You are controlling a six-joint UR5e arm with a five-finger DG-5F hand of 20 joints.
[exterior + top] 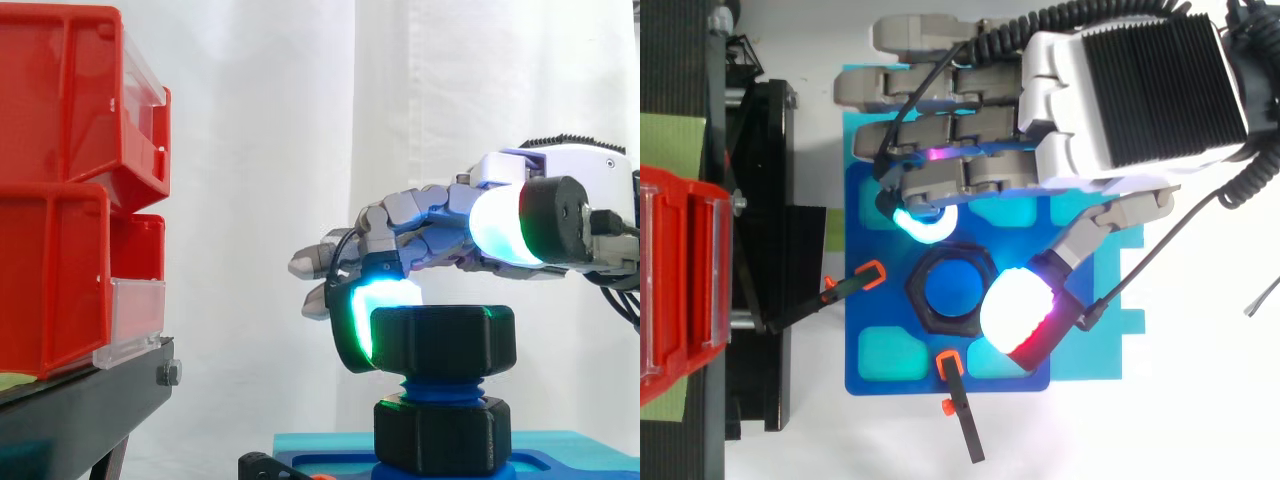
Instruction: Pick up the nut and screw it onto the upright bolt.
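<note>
On top of the upright blue bolt (440, 390) sits the black nut (443, 340), with the robot hand's curled finger's cyan pad at its edge and the thumb pad above, clear of it. Loads of open room toward the red bins (70, 200) on the left, though two clamps (865, 277) crowd the blue plate's (862, 235) edges.

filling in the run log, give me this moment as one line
hand: finger at edge of black hexagonal plastic nut, thumb clear above it | nut: level on top of upright blue threaded bolt | bolt: threads visible below nut
</note>
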